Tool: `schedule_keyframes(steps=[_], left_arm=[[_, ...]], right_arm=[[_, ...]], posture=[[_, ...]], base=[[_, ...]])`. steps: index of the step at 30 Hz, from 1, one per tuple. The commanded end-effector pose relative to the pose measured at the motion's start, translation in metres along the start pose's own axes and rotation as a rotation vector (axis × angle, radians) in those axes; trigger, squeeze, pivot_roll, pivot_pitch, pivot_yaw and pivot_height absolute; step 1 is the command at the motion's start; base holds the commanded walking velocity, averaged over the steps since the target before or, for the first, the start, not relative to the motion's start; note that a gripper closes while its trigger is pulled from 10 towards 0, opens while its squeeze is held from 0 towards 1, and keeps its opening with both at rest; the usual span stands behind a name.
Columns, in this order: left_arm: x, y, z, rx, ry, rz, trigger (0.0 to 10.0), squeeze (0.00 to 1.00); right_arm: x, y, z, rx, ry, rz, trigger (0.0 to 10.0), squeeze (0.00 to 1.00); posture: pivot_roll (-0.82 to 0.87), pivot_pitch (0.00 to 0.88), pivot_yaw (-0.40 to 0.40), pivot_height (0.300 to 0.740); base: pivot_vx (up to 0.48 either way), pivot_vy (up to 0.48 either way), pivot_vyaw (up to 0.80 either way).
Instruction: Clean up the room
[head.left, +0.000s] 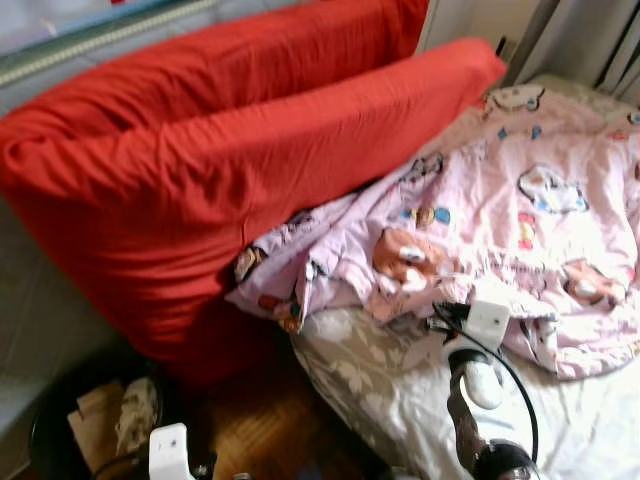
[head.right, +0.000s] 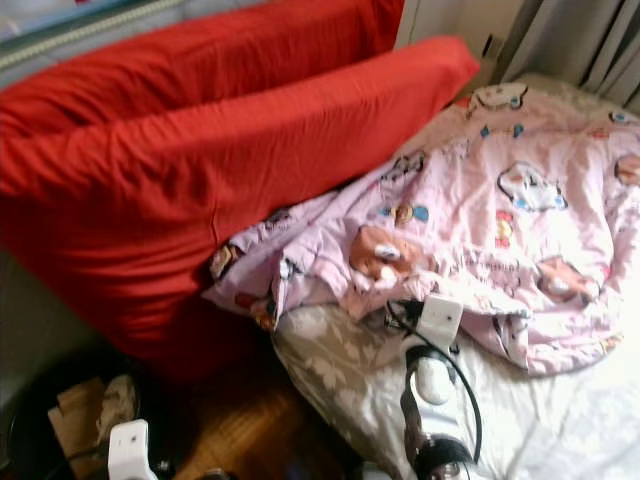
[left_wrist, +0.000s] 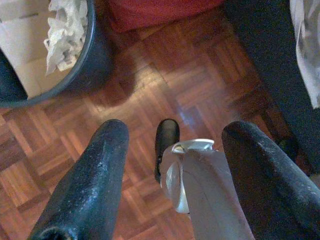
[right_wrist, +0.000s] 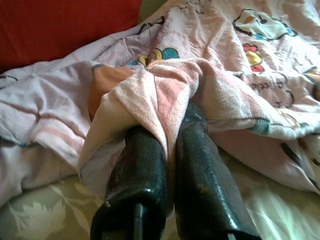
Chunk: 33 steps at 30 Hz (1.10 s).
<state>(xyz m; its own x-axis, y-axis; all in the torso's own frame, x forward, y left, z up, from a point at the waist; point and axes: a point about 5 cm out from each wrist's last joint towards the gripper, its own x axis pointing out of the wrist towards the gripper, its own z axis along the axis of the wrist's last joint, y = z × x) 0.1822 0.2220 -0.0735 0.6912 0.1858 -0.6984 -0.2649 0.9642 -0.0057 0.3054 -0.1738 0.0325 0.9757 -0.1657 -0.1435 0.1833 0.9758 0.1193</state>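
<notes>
Straightening the bed (head.left: 400, 390): right gripper (right_wrist: 167, 117) jaws clamped on the pink cartoon blanket (right_wrist: 260, 60), next needing a pull; left gripper (left_wrist: 172, 150) jaws spread, idle.

Both head eyes look down from above at the same bed corner, with the pink blanket (head.left: 520, 230) beyond the right claw (right_wrist: 170, 125). Its wrist camera sits very close behind. The left claw (left_wrist: 175, 150) camera faces the parquet floor (left_wrist: 165, 75) below.
</notes>
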Motion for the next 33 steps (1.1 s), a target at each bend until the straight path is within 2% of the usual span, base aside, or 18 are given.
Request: schedule_keyframes(steps=[1,4,5,8,33], left_arm=[[-0.004,0.005,-0.015,0.008,0.06,0.012,10.0,0.0],[-0.004,0.004,-0.015,0.007,0.062,0.013,10.0,0.0],[-0.004,0.004,-0.015,0.007,0.063,0.013,10.0,0.0],[-0.004,0.003,-0.015,0.005,0.064,0.013,10.0,0.0],[-0.004,0.0,-0.016,0.007,0.066,0.006,10.0,0.0]], right_arm=[[-0.001,-0.006,0.0,-0.017,-0.015,-0.027,10.0,0.0],[0.0,-0.01,0.004,-0.043,-0.035,-0.063,10.0,0.0],[0.001,-0.012,0.006,-0.088,-0.048,-0.07,10.0,0.0],[0.001,-0.015,0.01,-0.139,-0.07,-0.085,10.0,0.0],[0.001,-0.012,0.006,-0.139,-0.05,-0.086,10.0,0.0]], posture=[[0.08,0.194,-0.011,0.74],[0.08,0.196,-0.011,0.74],[0.08,0.196,-0.011,0.74],[0.08,0.196,-0.011,0.74],[0.08,0.19,-0.011,0.74]], base=[[-0.27,0.0,0.0],[-0.27,0.0,0.0],[-0.27,0.0,0.0],[-0.27,0.0,0.0],[-0.277,0.0,0.0]])
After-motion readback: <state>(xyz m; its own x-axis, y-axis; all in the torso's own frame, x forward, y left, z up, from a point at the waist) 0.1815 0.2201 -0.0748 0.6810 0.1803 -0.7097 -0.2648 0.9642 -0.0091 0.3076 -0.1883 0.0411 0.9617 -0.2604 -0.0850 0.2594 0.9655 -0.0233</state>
